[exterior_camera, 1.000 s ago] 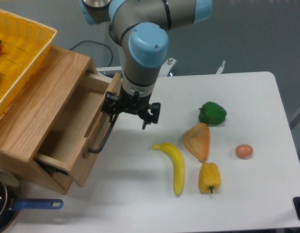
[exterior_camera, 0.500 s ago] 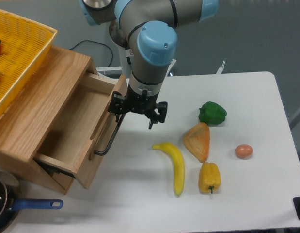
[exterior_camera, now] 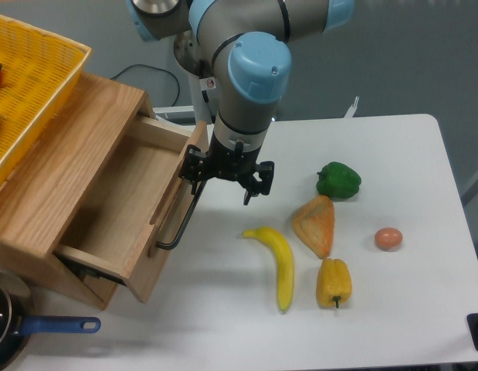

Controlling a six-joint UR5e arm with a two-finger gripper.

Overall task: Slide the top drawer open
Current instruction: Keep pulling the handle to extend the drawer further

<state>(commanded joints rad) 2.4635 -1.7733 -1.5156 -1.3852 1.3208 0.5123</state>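
The top drawer (exterior_camera: 119, 202) is light oak, wide and shallow, and stands pulled well out of its wooden cabinet (exterior_camera: 65, 147) toward the right. Its inside looks empty. A long black bar handle (exterior_camera: 182, 222) runs across its front panel. My gripper (exterior_camera: 222, 184) hangs over the upper end of that handle, fingers pointing down. Its fingers are spread wide: the left finger (exterior_camera: 194, 176) sits against the handle's top end by the drawer front, the right finger (exterior_camera: 252, 191) hangs free over the white table.
A yellow mesh basket (exterior_camera: 38, 73) sits on the cabinet. On the table (exterior_camera: 408, 301) lie a banana (exterior_camera: 279, 261), an orange pastry-like piece (exterior_camera: 316, 224), a green pepper (exterior_camera: 338, 180), a yellow pepper (exterior_camera: 333, 283) and an egg (exterior_camera: 388, 239). A blue-handled pan (exterior_camera: 22, 328) is at the lower left.
The gripper has moved right, and the drawer has slid further out of the cabinet with it. The food on the table has not moved.
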